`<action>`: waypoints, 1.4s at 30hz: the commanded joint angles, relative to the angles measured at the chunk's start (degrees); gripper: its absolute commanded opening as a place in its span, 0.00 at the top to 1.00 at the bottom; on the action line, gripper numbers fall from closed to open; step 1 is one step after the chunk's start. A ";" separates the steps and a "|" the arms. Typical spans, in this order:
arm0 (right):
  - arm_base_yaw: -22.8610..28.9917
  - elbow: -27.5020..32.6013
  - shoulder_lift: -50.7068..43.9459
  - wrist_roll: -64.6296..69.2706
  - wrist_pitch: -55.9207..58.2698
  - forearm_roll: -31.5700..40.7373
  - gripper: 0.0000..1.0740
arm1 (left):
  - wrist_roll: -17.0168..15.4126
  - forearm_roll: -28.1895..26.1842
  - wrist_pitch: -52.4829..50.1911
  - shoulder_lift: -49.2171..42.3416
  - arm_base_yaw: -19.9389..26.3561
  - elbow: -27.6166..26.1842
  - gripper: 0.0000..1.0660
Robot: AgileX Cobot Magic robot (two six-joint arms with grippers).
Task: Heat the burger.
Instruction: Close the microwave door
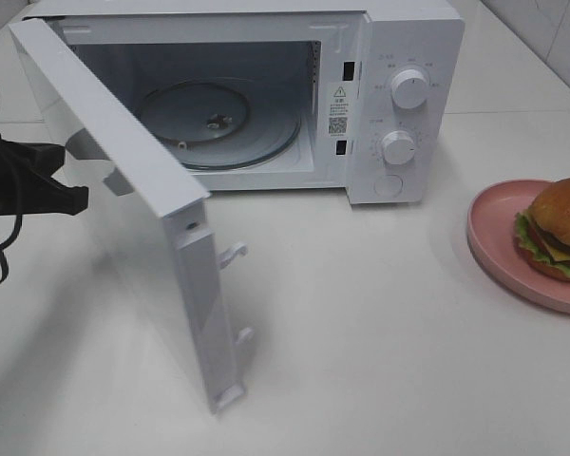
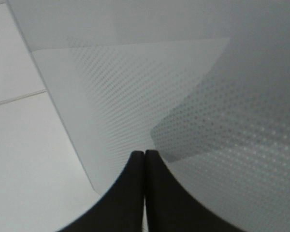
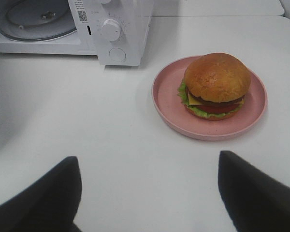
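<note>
White tabletop (image 1: 380,323), pale tiled wall (image 1: 551,38) behind, soft even light

Burger (image 1: 562,228) and plate (image 1: 499,249) cut off by right edge in high view. Left arm (image 1: 24,180) mostly out of frame at left edge, its gripper tip visible in front of door's outer face. Right gripper (image 3: 150,193): only 2 finger ends show, rest cropped. Microwave (image 1: 399,104) dial labels too small to read.

Soft, even, bright light. The open microwave door (image 1: 142,228) casts a faint shadow lower left; the left wrist view is close and blurred, with dim lower corners.
</note>
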 commanded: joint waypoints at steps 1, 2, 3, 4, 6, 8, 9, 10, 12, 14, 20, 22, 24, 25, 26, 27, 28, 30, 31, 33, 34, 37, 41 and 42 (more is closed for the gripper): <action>-0.34 0.17 -1.55 0.63 -0.86 -0.06 0.31 | -2.86 6.65 -2.58 2.01 -0.40 -2.35 1.00; -0.34 0.17 -1.55 0.63 -0.86 -0.06 0.31 | -3.55 8.88 -2.86 3.44 -0.40 -3.67 1.00; -0.34 0.17 -1.55 0.63 -0.86 -0.06 0.31 | -3.55 8.88 -2.86 3.44 -0.40 -3.67 1.00; -0.34 0.17 -1.55 0.63 -0.86 -0.06 0.31 | -4.47 9.57 -3.15 4.76 -0.40 -4.93 1.00; -0.34 0.17 -1.55 0.63 -0.86 -0.06 0.31 | -4.58 9.68 -3.50 5.96 -0.40 -6.36 1.00; -0.34 0.17 -1.55 0.63 -0.86 -0.06 0.31 | -4.58 9.80 -3.67 7.05 -0.40 -7.85 1.00; -0.34 0.17 -1.55 0.63 -0.86 -0.06 0.31 | -4.58 9.80 -3.67 7.05 -0.40 -7.85 1.00; -0.34 0.17 -1.55 0.63 -0.86 -0.06 0.31 | -4.58 10.31 -3.67 7.85 -0.40 -9.22 1.00; -0.34 0.17 -1.55 0.63 -0.86 -0.06 0.31 | -4.58 11.52 -3.55 8.48 -0.40 -10.89 1.00; -0.34 0.17 -1.55 0.63 -0.86 -0.06 0.31 | -4.70 12.26 -3.44 9.00 -0.86 -12.32 1.00; -0.34 0.17 -1.55 0.63 -0.86 -0.06 0.31 | -4.64 12.26 -2.64 10.14 -3.50 -15.81 1.00; -0.34 0.17 -1.55 0.63 -0.86 -0.06 0.31 | -4.64 12.03 -0.11 12.15 -6.82 -20.28 1.00; -0.34 0.17 -1.55 0.63 -0.86 -0.06 0.31 | -4.64 12.03 -0.11 12.15 -6.82 -20.28 1.00; -0.34 0.17 -1.55 0.63 -0.86 -0.06 0.31 | -4.64 11.97 1.60 13.41 -8.31 -22.63 1.00; -0.34 0.17 -1.55 0.63 -0.86 -0.06 0.31 | -4.58 11.80 3.38 14.55 -9.74 -25.21 1.00; -0.34 0.17 -1.55 0.63 -0.86 -0.06 0.31 | -4.58 11.80 3.38 14.55 -9.74 -25.21 1.00; -0.34 0.17 -1.55 0.63 -0.86 -0.06 0.31 | -4.58 11.63 5.27 15.70 -11.29 -27.96 1.00; -0.34 0.17 -1.55 0.63 -0.86 -0.06 0.31 | -4.58 11.63 6.36 16.50 -12.03 -29.79 1.00; -0.34 0.17 -1.55 0.63 -0.86 -0.06 0.31 | -4.58 11.63 6.36 16.50 -12.03 -29.79 1.00; -0.34 0.17 -1.55 0.63 -0.86 -0.06 0.31 | -4.41 11.00 10.77 18.96 -14.50 -35.64 1.00; -0.34 0.17 -1.55 0.63 -0.86 -0.06 0.31 | -4.41 11.00 10.77 18.96 -14.50 -35.64 1.00; -0.34 0.17 -1.55 0.63 -0.86 -0.06 0.31 | -4.41 10.49 15.53 21.20 -17.02 -41.48 1.00; -0.34 0.17 -1.55 0.63 -0.86 -0.06 0.31 | -4.41 10.37 20.91 23.26 -19.14 -47.33 1.00; -0.34 0.17 -1.55 0.63 -0.86 -0.06 0.31 | -4.41 10.37 20.91 23.26 -19.14 -47.33 1.00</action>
